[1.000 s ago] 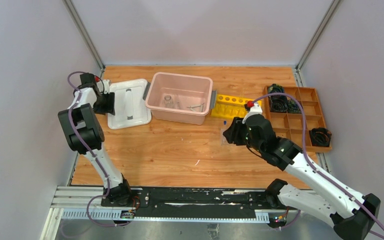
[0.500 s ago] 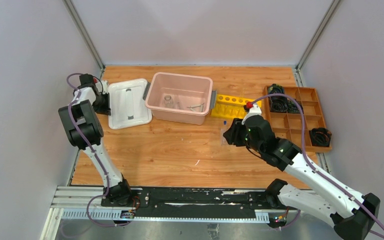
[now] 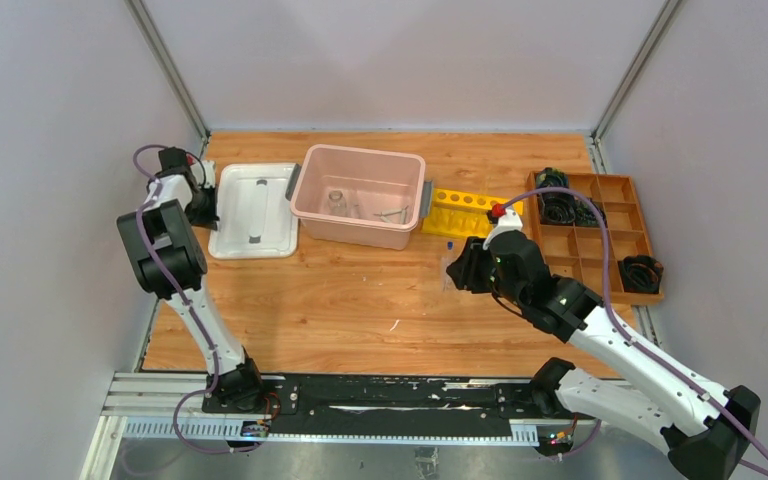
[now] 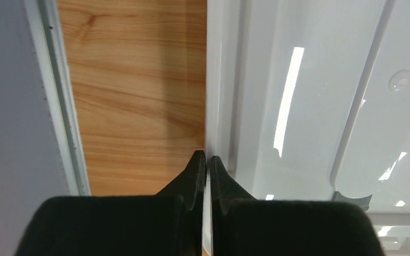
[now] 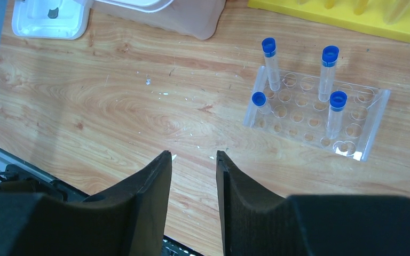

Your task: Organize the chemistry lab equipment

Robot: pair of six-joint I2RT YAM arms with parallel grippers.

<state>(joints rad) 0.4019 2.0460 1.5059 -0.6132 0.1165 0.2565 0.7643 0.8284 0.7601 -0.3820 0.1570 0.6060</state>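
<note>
My left gripper [image 4: 206, 158] is shut on the left rim of a white lid [image 4: 309, 106], which lies flat at the table's back left [image 3: 253, 210]. A clear tube rack [image 5: 317, 114] holds several blue-capped tubes [image 5: 329, 56] upright on the wood. My right gripper [image 5: 192, 154] hangs open above bare table, short of the rack and to its left. In the top view the right gripper [image 3: 463, 268] covers most of the rack. A pink bin [image 3: 360, 195] holds a clear glass beaker [image 3: 336, 200] and other small pieces I cannot make out.
A yellow tube rack [image 3: 465, 212] lies right of the pink bin. A wooden compartment tray [image 3: 600, 240] with dark coiled items sits at the far right. The left wall and its metal rail [image 4: 58, 106] run close beside the left gripper.
The left gripper closed on the lid's left rim. The lid slid left toward the wall and squared up. The right gripper narrowed slightly and barely moved.
</note>
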